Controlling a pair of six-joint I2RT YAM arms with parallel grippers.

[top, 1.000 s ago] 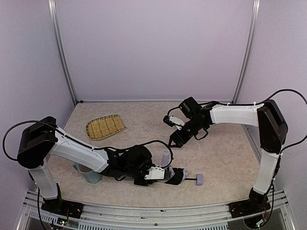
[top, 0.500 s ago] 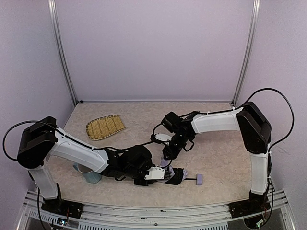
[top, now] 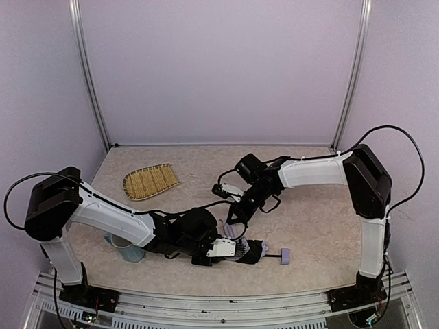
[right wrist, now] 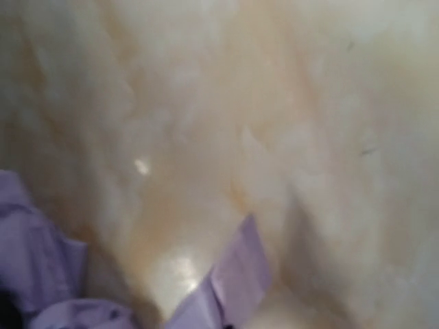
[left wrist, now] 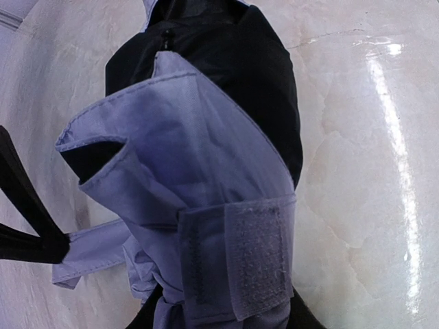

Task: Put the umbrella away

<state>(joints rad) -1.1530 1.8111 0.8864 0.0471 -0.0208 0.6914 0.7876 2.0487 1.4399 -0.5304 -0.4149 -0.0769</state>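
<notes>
The folded umbrella [top: 252,251] lies near the front of the table, a lavender bundle with black lining. Its thin shaft [top: 271,256] ends in a small lavender knob [top: 285,257] to the right. My left gripper [top: 233,249] is shut on the bundle from the left. The left wrist view is filled with lavender fabric [left wrist: 199,157] and a velcro tab [left wrist: 255,255]. My right gripper [top: 236,221] reaches down from the back and is shut on the umbrella's loose strap [top: 234,230]. In the blurred right wrist view that strap [right wrist: 236,271] runs to the bottom edge, and the fingers themselves do not show.
A woven bamboo tray [top: 151,181] lies at the back left. A pale blue cup [top: 127,249] stands by the left arm's elbow near the front. Lavender walls and metal posts close in the table on three sides.
The right arm swung from the back right down and left to the strap beside the bundle, and its jaws closed there. The left arm and the umbrella stayed put.
</notes>
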